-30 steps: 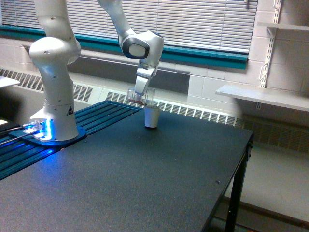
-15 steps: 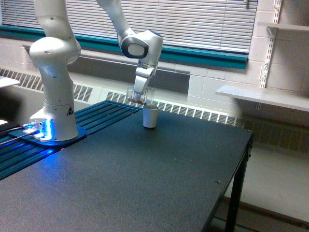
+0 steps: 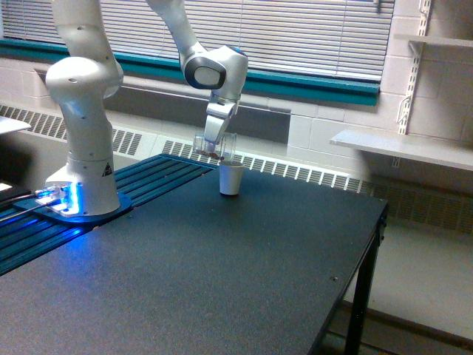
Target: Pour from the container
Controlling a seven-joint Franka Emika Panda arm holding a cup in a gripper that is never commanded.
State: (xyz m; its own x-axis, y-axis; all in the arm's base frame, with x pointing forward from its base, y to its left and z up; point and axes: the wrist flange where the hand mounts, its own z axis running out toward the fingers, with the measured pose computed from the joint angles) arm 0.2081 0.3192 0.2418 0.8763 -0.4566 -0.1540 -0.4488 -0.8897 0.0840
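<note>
At the exterior view's left stands the arm's base (image 3: 80,177) on the dark bench (image 3: 222,274). The end effector (image 3: 214,144) grips the container (image 3: 216,148), seemingly tilted, just above the white cup (image 3: 230,179); little has shifted since a second ago.

White arm (image 3: 81,96), base glowing blue; clear cup (image 3: 216,147) with brown bits; white cup (image 3: 230,179); black table (image 3: 222,274); teal sill (image 3: 310,85).

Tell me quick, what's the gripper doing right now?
Gripper: shut on the clear plastic cup, held just above the white paper cup.
</note>
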